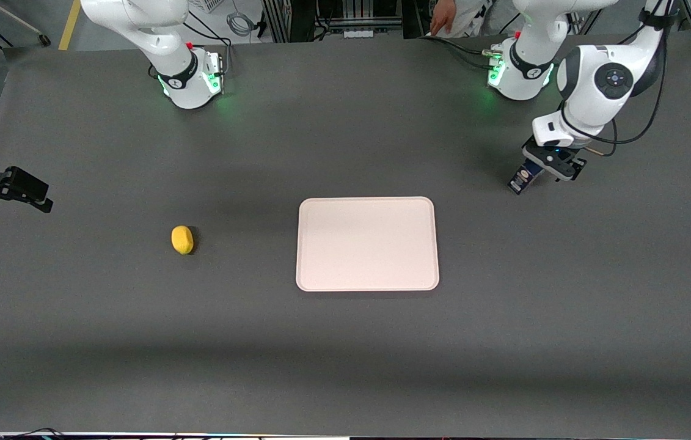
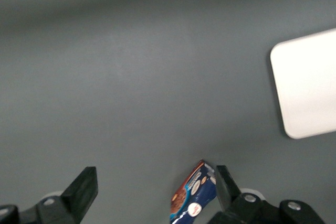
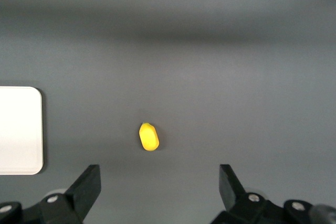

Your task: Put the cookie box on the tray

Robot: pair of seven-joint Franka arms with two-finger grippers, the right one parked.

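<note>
Front view: the gripper [image 1: 542, 168] of the left arm is low over the table [image 1: 345, 342] toward the working arm's end, farther from the camera than the tray [image 1: 367, 243]. The box [image 1: 520, 178] is tilted just beside the gripper and partly under it. It is not on the tray, which lies flat mid-table and well apart. A lemon [image 1: 182, 239] lies toward the parked arm's end.

Left wrist view: the gripper [image 2: 156, 183] is spread wide, its two fingers [image 2: 83, 188] far apart. The box [image 2: 192, 193] leans against one finger, with a clear gap to the other, so it is not clamped. A corner of the tray [image 2: 307, 85] shows.

Right wrist view: the lemon [image 3: 148, 136] lies on the table [image 3: 210, 51] well apart from the tray [image 3: 20, 129].
</note>
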